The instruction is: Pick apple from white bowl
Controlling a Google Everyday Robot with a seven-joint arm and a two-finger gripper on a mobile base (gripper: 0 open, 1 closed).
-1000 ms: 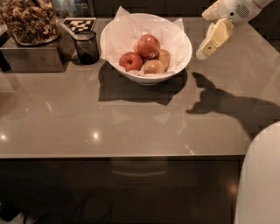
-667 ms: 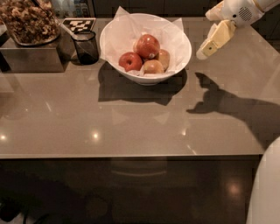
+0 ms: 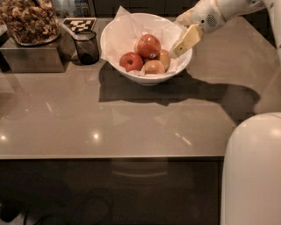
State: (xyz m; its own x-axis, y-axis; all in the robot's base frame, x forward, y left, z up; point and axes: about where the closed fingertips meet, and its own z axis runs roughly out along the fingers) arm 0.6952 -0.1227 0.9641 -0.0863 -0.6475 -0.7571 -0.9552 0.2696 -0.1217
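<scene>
A large, wide, round white bowl (image 3: 128,75) lined with crinkled white paper (image 3: 124,21) stands on the far half of the glossy grey-brown worktop (image 3: 131,118). Four apples lie together in it. The biggest, a round, glossy red-orange apple (image 3: 148,46) with a yellowish patch, sits highest in the heap, near the middle of the bowl. A smaller, darker red apple (image 3: 131,61) lies just to its left and lower down, touching it. Two pale yellow-tan apples fill the front and right of the heap: one (image 3: 154,67) in front of the big apple, the other (image 3: 165,58) at its right side.

The cream-coloured gripper (image 3: 178,48) reaches in from the upper right on a white arm (image 3: 219,11) and hangs tilted over the bowl's right rim. Its tip points down and to the left, just beside the right-hand pale apple and near the big red-orange one. It holds nothing that can be seen, and I cannot tell whether it is spread or closed.

Left of the bowl, near it but apart, stands a small dark glass cup (image 3: 86,47). Behind the cup lies a black-and-white checkered marker card (image 3: 79,24). Further left, a grey metal box (image 3: 30,59) carries a heap of brown dried pieces (image 3: 28,19). The bowl and the arm cast dark shadows on the worktop. A rounded white part of the robot's body (image 3: 252,171) fills the lower right corner.
</scene>
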